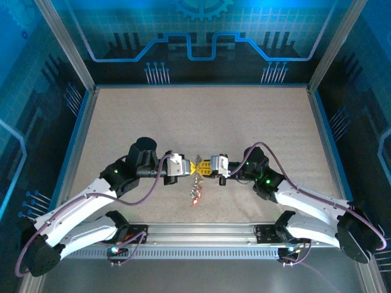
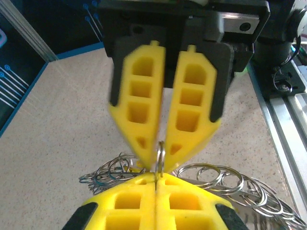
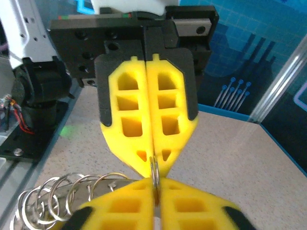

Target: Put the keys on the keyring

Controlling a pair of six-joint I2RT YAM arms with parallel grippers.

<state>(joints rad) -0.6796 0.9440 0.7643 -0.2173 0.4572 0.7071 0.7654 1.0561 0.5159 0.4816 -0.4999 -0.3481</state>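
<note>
Two pincers met tip to tip above the middle of the table in the top view: the left pincer and the right pincer, both with yellow fingers. What they held between them was too small to make out there. Just below them, toward the arm bases, the keys showed as a small silvery cluster with red heads; I could not tell if they hung or lay on the table. In the left wrist view, the left pincer was pressed together at the bottom of the picture and pinched the keyring, seen edge-on as a thin upright line. The right pincer stood above, its fingers a little apart at the root and parting around the same ring at the tips. Many thin silvery loops showed under and beside the tips. In the right wrist view the same grip appeared from the other side, only the left pincer pinching the ring, the right one opening. I judged the ring to be light, stiff and smooth, so it could slip or turn between the fingers. The hold should be on its flat faces, leaving free the part where a key must go on. The keys seemed very light, best taken by the plastic head.
</note>
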